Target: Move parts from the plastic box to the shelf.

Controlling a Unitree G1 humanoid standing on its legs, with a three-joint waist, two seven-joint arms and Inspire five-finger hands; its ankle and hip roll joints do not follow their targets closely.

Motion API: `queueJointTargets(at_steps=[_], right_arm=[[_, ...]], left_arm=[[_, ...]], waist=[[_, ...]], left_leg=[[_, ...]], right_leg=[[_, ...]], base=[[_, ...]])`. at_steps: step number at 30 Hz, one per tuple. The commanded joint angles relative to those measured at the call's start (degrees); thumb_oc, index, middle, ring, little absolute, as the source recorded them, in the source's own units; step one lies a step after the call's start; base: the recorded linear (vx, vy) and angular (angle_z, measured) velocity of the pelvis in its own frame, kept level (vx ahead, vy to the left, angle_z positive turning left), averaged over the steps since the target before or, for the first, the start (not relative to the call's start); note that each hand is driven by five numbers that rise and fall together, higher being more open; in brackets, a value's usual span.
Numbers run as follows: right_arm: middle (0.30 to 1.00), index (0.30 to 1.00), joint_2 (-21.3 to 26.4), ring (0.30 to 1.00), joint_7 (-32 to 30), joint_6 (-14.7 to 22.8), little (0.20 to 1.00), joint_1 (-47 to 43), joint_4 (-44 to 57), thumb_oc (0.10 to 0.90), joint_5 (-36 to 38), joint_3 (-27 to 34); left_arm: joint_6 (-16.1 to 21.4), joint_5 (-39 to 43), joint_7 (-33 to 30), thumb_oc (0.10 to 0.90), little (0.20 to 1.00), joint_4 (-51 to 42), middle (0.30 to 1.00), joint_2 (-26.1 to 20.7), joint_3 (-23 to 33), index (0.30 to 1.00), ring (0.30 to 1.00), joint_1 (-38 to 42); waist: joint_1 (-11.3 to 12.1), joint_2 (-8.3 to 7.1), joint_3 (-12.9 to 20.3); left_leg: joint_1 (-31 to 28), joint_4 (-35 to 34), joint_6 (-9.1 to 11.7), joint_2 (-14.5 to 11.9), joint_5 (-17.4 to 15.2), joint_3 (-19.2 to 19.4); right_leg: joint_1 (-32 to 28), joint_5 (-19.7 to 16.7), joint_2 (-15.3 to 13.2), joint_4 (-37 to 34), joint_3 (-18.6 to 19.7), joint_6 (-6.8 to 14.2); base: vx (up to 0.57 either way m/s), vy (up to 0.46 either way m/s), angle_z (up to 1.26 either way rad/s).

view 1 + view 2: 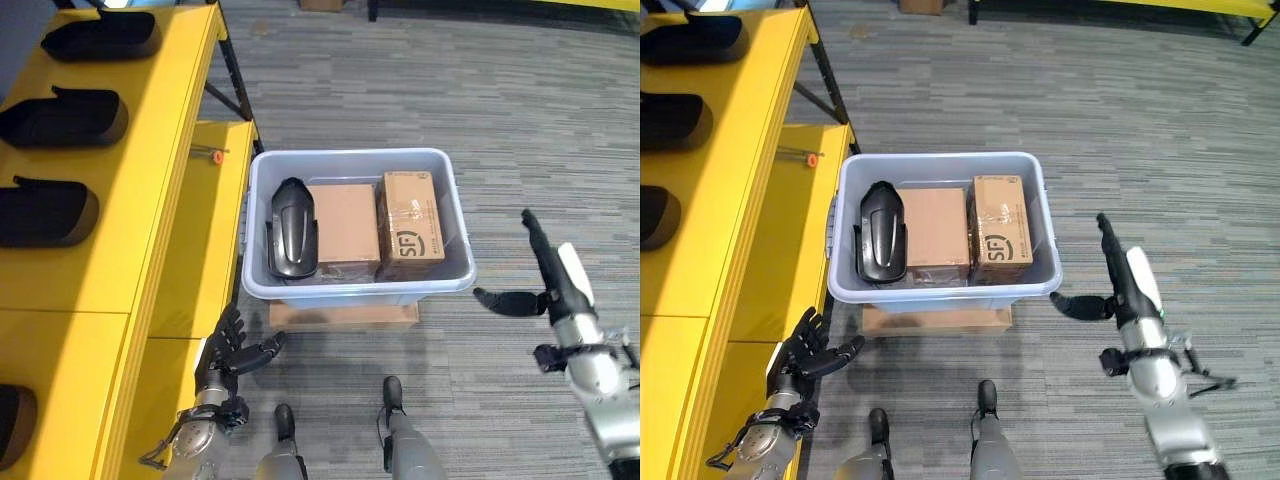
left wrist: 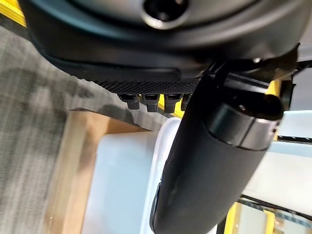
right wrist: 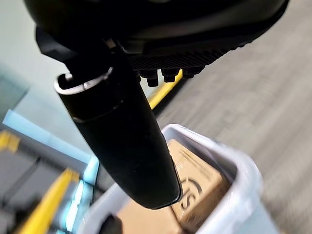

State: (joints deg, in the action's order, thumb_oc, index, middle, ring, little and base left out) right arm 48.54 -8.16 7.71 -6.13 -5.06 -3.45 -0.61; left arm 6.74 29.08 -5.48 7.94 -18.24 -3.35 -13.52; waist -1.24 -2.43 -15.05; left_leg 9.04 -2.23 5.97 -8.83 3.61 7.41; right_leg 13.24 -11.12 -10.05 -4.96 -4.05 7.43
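While both hands hover open and empty, left hand (image 1: 232, 352) by the shelf (image 1: 150, 230), right hand (image 1: 555, 280) beyond the plastic box (image 1: 355, 290); black part (image 1: 292, 228) lies at the box's left end beside two cardboard boxes (image 1: 380, 225).

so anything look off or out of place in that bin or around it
Nothing stands out. The plastic box sits level on a flat board, with one black part and two cardboard boxes packed neatly inside. Both hands hang open, holding nothing.

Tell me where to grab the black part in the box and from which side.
Grip the black part across its narrow width, coming from above: it lies flat and lengthwise at the box's left end, with the wall and a cardboard box flanking it.
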Motion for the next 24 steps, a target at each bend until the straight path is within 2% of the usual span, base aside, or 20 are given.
queueJointTargets(at_steps=[1,2,4,6,8,11,12,15,16,19,20,24], right_arm=[[1.000,1.000,11.8,1.000,-0.5,5.3,1.000,-13.1,-3.5,0.900,-6.8,-4.7],[1.000,1.000,11.9,1.000,-0.6,5.4,1.000,-13.7,-3.8,0.900,-6.7,-5.2],[1.000,1.000,16.3,1.000,-0.5,4.8,1.000,-19.5,-8.6,0.900,-7.7,-10.8],[1.000,1.000,23.7,1.000,0.6,3.6,1.000,-31.9,-13.4,0.900,-10.9,-22.7],[1.000,1.000,28.3,1.000,2.0,3.0,1.000,-45.4,-14.2,0.900,-14.6,-35.5],[1.000,1.000,29.6,1.000,2.8,2.3,1.000,-54.6,-15.3,0.900,-17.4,-44.6],[1.000,1.000,30.5,1.000,3.6,2.1,1.000,-59.5,-15.3,0.900,-20.3,-50.3],[1.000,1.000,30.9,1.000,4.2,1.7,1.000,-68.9,-16.2,0.900,-24.5,-60.3],[1.000,1.000,30.5,1.000,4.6,1.5,1.000,-74.1,-16.6,0.900,-28.1,-65.8],[1.000,1.000,29.8,1.000,4.9,1.4,1.000,-80.2,-16.5,0.900,-30.4,-72.0],[1.000,1.000,29.3,1.000,5.2,1.3,1.000,-83.6,-16.5,0.900,-33.3,-75.6],[1.000,1.000,28.3,1.000,5.2,1.4,1.000,-88.4,-16.1,0.900,-35.0,-79.5]], left_arm=[[6.3,2.5,2.7,0.900,1.000,-5.0,1.000,-6.2,0.1,1.000,1.000,2.2],[6.3,2.5,2.7,0.900,1.000,-5.0,1.000,-6.1,0.3,1.000,1.000,2.3],[6.7,3.5,2.9,0.900,1.000,-5.3,1.000,-6.9,-0.8,1.000,1.000,2.1],[6.9,4.6,1.9,0.900,1.000,-5.4,1.000,-8.3,-1.0,1.000,1.000,2.0],[6.9,4.4,0.9,0.900,1.000,-5.8,1.000,-9.2,-0.2,1.000,1.000,2.0],[6.9,4.1,0.1,0.900,1.000,-5.9,1.000,-9.6,-0.1,1.000,1.000,2.3],[6.9,4.0,-0.3,0.900,1.000,-6.2,1.000,-10.1,0.2,1.000,1.000,2.3],[7.1,3.9,-0.9,0.900,1.000,-6.6,1.000,-10.4,0.7,1.000,1.000,2.3],[7.3,3.7,-1.5,0.900,1.000,-6.5,1.000,-11.4,0.8,1.000,1.000,2.6],[7.4,3.8,-1.9,0.900,1.000,-7.0,1.000,-11.0,1.1,1.000,1.000,2.8],[7.5,3.9,-2.2,0.900,1.000,-6.9,1.000,-11.5,1.2,1.000,1.000,2.9],[7.6,3.8,-2.7,0.900,1.000,-6.4,1.000,-11.2,1.2,1.000,1.000,3.5]], waist=[[2.1,-0.29,-3.3],[1.9,-0.26,-3.2],[2.8,-0.22,-4.4],[4.2,-0.14,-6.8],[5.3,-0.49,-8.6],[6.1,-0.88,-9.6],[6.6,-1.17,-10.3],[7.1,-1.35,-11.0],[7.9,-1.89,-11.7],[7.8,-1.50,-12.1],[8.4,-1.94,-12.5],[8.4,-1.69,-12.7]], left_leg=[[3.0,3.2,2.1,-4.1,2.0,-0.2],[3.2,3.1,2.1,-4.1,2.2,-0.2],[3.9,2.5,2.4,-4.5,3.1,-0.5],[5.6,2.0,2.8,-5.2,4.1,-1.6],[7.6,2.0,3.0,-5.5,5.0,-2.7],[8.6,1.3,3.1,-5.6,5.7,-3.3],[8.8,1.0,3.2,-5.6,5.7,-3.7],[10.0,0.9,3.2,-5.5,6.1,-4.3],[10.5,0.9,3.3,-5.5,6.1,-4.6],[11.1,1.0,3.3,-5.5,6.2,-5.0],[11.4,0.9,3.3,-5.4,6.2,-5.3],[12.0,0.9,3.4,-5.5,6.3,-5.6]], right_leg=[[-4.2,8.4,-4.6,4.9,-2.1,3.7],[-3.9,8.2,-4.5,4.9,-2.0,3.6],[-2.9,8.5,-4.3,5.7,-2.5,3.5],[-0.5,9.4,-4.0,8.1,-3.1,3.1],[1.9,10.2,-3.5,10.0,-3.8,2.8],[3.0,10.3,-3.3,10.7,-4.4,2.6],[3.2,10.8,-3.3,11.2,-4.7,2.6],[4.3,10.9,-3.2,11.9,-5.2,2.5],[4.7,11.1,-3.2,12.3,-5.5,2.4],[5.3,11.4,-3.1,12.8,-5.8,2.3],[5.7,11.7,-3.1,13.2,-6.0,2.3],[6.3,12.0,-3.1,13.6,-6.2,2.3]], base=[[-0.05,-0.055,0.13],[-0.03,-0.047,0.18],[-0.05,-0.070,0.21],[-0.07,-0.124,0.22],[-0.05,-0.115,0.29],[-0.01,-0.064,0.11],[-0.02,-0.055,0.05],[-0.02,-0.035,0.10],[-0.02,-0.034,0.20],[-0.01,-0.032,0.12],[-0.01,-0.019,0.09],[0.01,-0.016,0.11]])
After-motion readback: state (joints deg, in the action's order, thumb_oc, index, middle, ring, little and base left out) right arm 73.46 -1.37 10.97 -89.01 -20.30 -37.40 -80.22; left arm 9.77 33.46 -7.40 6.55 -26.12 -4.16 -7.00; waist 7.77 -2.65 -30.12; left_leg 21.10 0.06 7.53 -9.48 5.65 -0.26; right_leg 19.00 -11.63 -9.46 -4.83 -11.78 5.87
